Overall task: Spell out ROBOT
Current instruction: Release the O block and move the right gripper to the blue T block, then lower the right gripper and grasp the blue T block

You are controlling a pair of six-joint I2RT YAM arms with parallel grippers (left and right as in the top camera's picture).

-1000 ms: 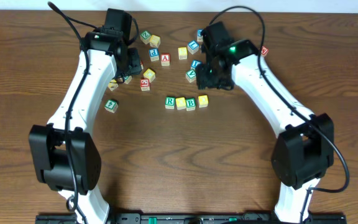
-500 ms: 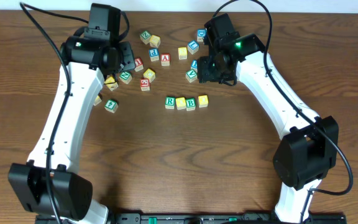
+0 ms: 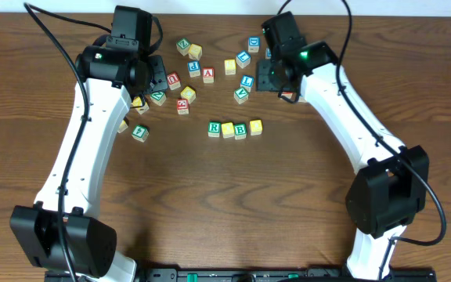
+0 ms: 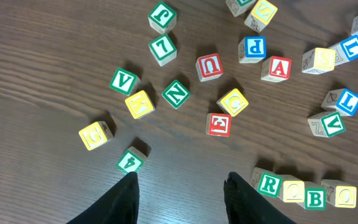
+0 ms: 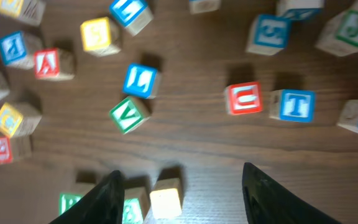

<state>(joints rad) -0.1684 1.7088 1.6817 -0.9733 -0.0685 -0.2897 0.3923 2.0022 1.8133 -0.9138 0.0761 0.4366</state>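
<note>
Since a second ago, your right gripper [image 5: 182,175] is drawing up toward the top of the overhead frame, away from the green V cube [image 5: 128,114]; your left arm [image 3: 92,133] has swung its elbow out to the lower left; the row [image 3: 234,129] is staying put.

Nearest you, just above centre of the overhead frame, four cubes are sitting side by side in that row: green R [image 3: 214,128], first yellow face [image 3: 228,130], green B [image 3: 240,130], second yellow face [image 3: 255,126].

Your left gripper [image 4: 180,180] is hovering over bare wood at the bottom of its frame, fingers apart and holding nothing; the right one is likewise hanging empty and parted.

Farther off, the blue T [image 5: 297,104] is lying apart from the row, at the right of the right wrist frame, just beside a red-lettered cube [image 5: 245,99].
</note>
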